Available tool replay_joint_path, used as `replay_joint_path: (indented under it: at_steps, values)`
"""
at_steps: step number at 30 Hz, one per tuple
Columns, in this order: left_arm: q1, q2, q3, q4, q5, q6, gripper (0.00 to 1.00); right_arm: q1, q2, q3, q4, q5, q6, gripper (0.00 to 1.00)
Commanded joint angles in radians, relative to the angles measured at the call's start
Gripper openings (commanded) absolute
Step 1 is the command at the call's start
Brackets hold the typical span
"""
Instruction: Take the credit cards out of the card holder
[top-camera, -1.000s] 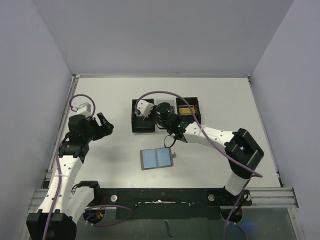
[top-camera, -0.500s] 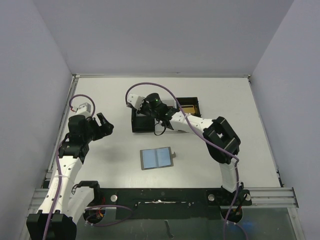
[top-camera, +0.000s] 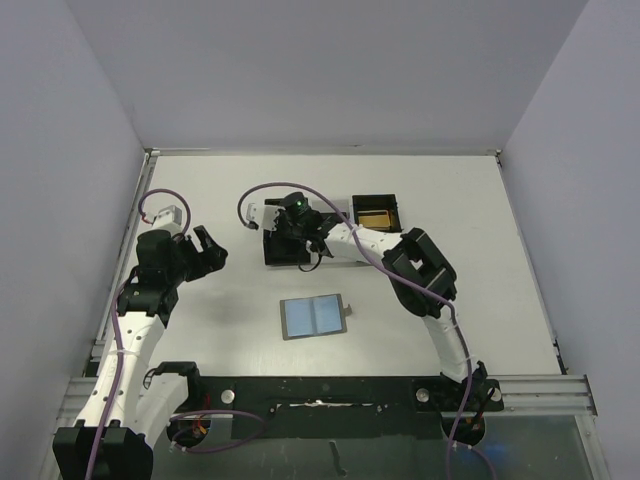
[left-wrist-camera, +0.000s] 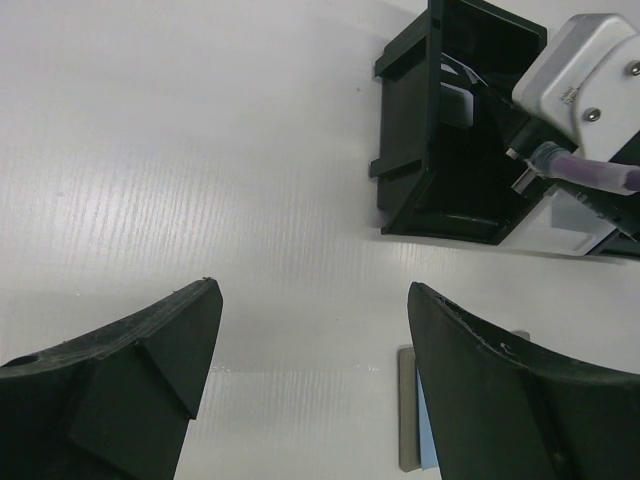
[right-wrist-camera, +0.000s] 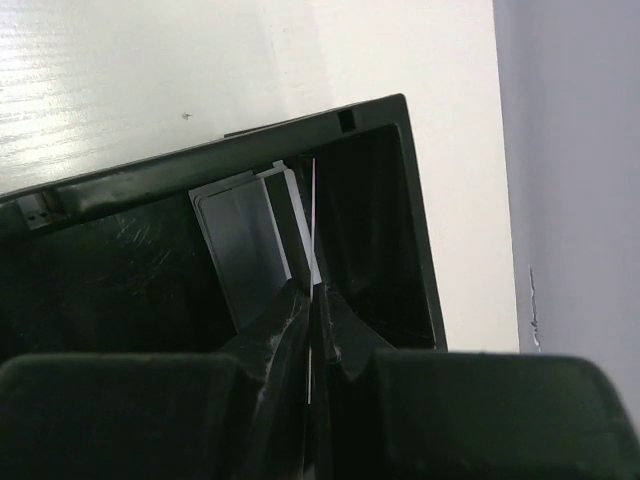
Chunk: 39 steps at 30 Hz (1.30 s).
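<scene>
The card holder (top-camera: 313, 317) lies open and flat on the table, its two grey-blue panels facing up; its edge (left-wrist-camera: 408, 412) shows beside my left gripper's right finger. My left gripper (top-camera: 205, 250) (left-wrist-camera: 312, 290) hangs open and empty to the left of the card holder. My right gripper (top-camera: 283, 232) (right-wrist-camera: 313, 290) is shut on a credit card (right-wrist-camera: 313, 225), seen edge-on, inside the left compartment of the black tray (top-camera: 270, 258). Another pale grey credit card (right-wrist-camera: 245, 250) leans against that compartment's far wall.
The black tray (right-wrist-camera: 300, 125) (left-wrist-camera: 400, 170) stands behind the card holder; its right compartment (top-camera: 377, 215) holds something yellow-brown. My right arm (top-camera: 420, 265) stretches across the tray and hides the middle compartment. Grey walls bound the table on three sides.
My right arm has swung left along the tray, its wrist now over the left compartment with the card still pinched. The left arm and the card holder have not moved.
</scene>
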Motion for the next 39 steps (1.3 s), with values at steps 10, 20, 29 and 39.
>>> replay_joint_path:
  at_steps: [10, 20, 29, 39]
  values:
    - [0.004, -0.003, 0.009, 0.054, 0.014, 0.0, 0.75, -0.003, 0.049, 0.089, -0.035, 0.054, -0.1, 0.14]
    - [0.004, 0.012, 0.011, 0.051, 0.022, 0.0, 0.75, -0.006, -0.036, 0.008, 0.012, -0.011, -0.075, 0.45]
    - [0.004, 0.023, 0.011, 0.049, 0.025, 0.001, 0.75, -0.006, -0.026, 0.021, 0.023, 0.024, -0.023, 0.51]
    - [0.004, 0.044, 0.012, 0.051, 0.038, 0.003, 0.75, -0.004, -0.284, -0.123, 0.243, 0.017, 0.307, 0.6]
